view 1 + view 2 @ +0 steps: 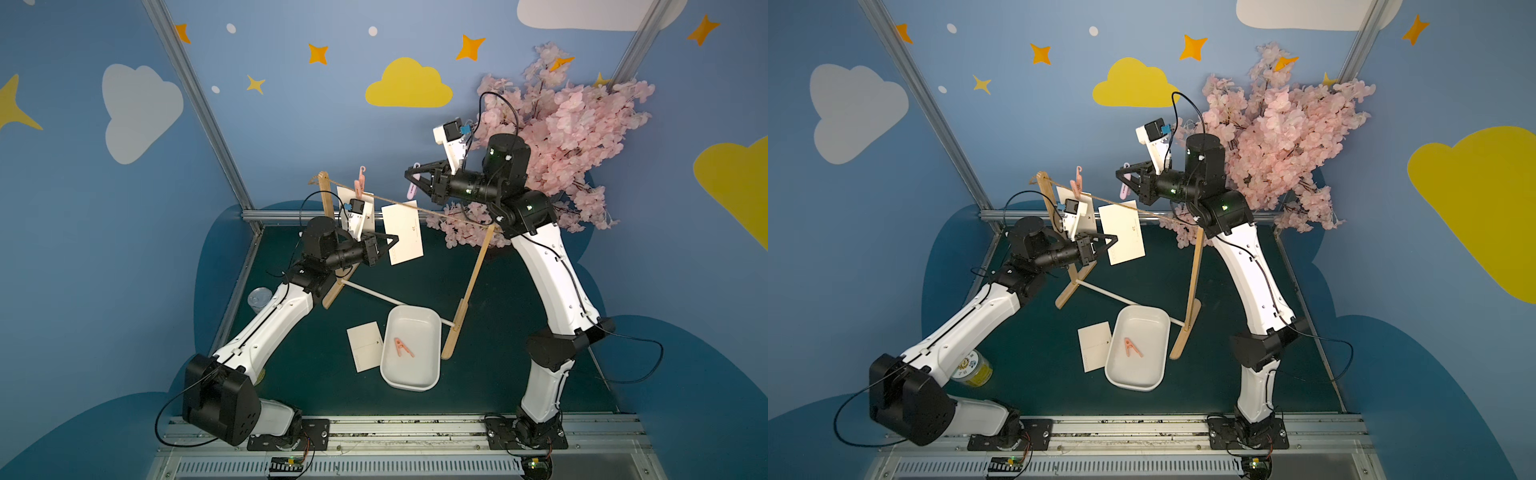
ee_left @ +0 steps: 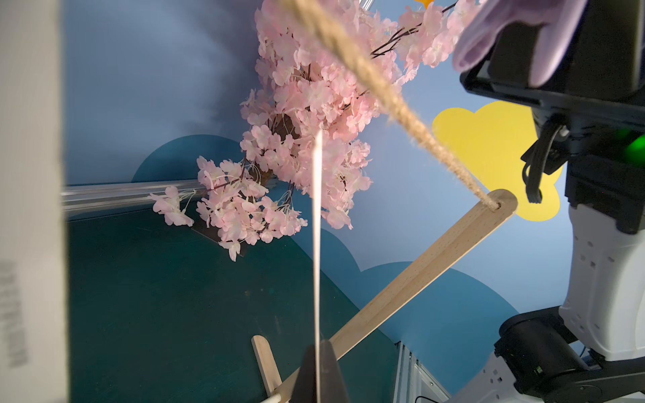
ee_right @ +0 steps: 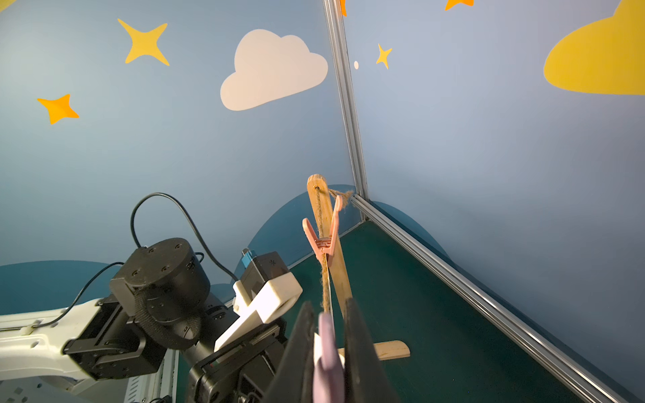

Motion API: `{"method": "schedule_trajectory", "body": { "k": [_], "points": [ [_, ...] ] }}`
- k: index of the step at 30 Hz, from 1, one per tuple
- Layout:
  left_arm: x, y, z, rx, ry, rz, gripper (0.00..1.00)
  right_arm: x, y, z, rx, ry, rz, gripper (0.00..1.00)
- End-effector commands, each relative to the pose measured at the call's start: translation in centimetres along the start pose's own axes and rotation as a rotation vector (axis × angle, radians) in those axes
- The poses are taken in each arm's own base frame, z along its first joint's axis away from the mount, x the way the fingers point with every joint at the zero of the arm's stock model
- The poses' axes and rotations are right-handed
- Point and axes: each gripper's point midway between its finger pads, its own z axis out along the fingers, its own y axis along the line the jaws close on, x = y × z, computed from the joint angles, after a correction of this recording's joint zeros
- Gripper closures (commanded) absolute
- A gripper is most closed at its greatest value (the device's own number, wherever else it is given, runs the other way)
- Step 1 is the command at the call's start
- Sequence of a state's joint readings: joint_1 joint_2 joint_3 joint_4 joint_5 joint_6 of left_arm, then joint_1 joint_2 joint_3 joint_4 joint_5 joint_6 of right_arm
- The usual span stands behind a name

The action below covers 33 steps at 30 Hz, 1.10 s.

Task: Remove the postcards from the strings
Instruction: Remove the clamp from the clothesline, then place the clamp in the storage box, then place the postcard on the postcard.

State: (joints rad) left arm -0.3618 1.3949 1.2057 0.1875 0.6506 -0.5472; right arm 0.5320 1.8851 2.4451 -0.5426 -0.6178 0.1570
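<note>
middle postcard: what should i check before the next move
1. Left pincer shut on the middle postcard: ok.
2. Right pincer shut on the purple clothespin: ok.
3. Purple clothespin clear of the twine: ok.
4. White tray has room beside its pink clothespin: ok.
5. All postcards off the twine: not ok; the far postcard hangs under another pink clothespin.

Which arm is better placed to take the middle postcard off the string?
The left. The left pincer is shut on that postcard at its edge, while the right pincer is occupied gripping the purple clothespin by the twine.
</note>
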Motion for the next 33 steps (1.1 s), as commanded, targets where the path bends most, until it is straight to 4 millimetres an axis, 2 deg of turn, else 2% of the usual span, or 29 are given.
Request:
{"method": "schedule_trajectory", "body": {
  "k": [1, 4, 7, 10, 16, 23, 33],
  "points": [
    [-0.2, -0.9, -1.1, -0.006, -0.019, 0.016, 0.97, -1.9, 2.3, -1.6, -0.033, -0.052, -0.046, 1.00],
    [0.3, -1.1, -1.8, -0.024, -0.020, 0.013, 0.97, -1.7, 4.2, -2.3, -0.067, -0.044, -0.065, 1.00],
    [1.0, -1.2, -2.9, -0.053, -0.022, 0.011, 0.97, -0.6, 6.5, -2.9, -0.085, -0.005, -0.100, 1.00],
    [1.8, -1.4, -4.1, -0.080, -0.023, 0.003, 0.97, 1.4, 8.7, -3.1, -0.078, 0.051, -0.150, 1.00],
    [4.2, -1.6, -6.7, -0.141, -0.018, -0.038, 0.97, 6.5, 11.6, -4.3, -0.069, 0.122, -0.157, 1.00],
    [7.9, -0.9, -9.7, -0.232, -0.010, -0.112, 0.97, 13.7, 10.9, -5.4, -0.014, 0.239, -0.011, 1.00],
    [13.9, 1.9, -12.3, -0.374, 0.058, -0.294, 0.97, 25.8, 8.8, -4.7, 0.046, 0.427, 0.284, 1.00]
  ]
}}
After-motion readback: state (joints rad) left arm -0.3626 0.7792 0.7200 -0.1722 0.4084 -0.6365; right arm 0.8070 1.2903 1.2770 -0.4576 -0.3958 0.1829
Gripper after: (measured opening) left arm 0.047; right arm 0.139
